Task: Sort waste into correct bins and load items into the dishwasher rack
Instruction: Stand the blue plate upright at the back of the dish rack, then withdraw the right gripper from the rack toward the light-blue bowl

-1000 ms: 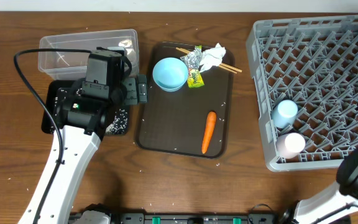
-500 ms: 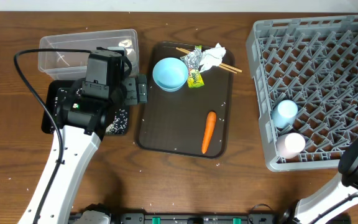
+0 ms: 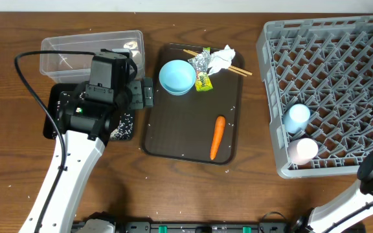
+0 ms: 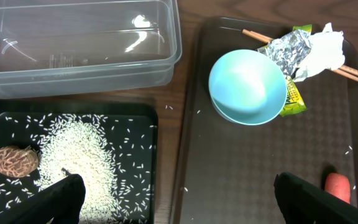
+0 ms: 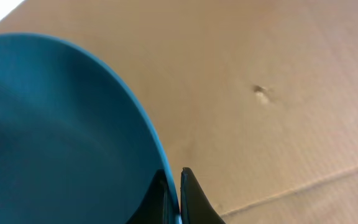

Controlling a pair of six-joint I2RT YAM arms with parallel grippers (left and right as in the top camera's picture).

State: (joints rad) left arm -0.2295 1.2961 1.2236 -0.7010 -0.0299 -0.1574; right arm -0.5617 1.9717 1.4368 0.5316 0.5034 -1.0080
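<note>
Here, large blue bowl (image 5: pixel 55 137) rim, inside right gripper (image 5: pixel 178 190)

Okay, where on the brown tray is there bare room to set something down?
The tray is bare left of the carrot, in front of the small bowl. Its far edge is crowded: chopsticks, wrapper and tissue piled together.

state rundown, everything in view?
left gripper: open, empty
right gripper: shut on large blue bowl rim
clear tub: looks empty
black tray: holds rice, brown lump
small bowl: upright, empty, on brown tray
carrot: lying on brown tray
chopsticks: under tissue and wrapper
light-blue cup: in rack
white-pink cup: in rack
</note>
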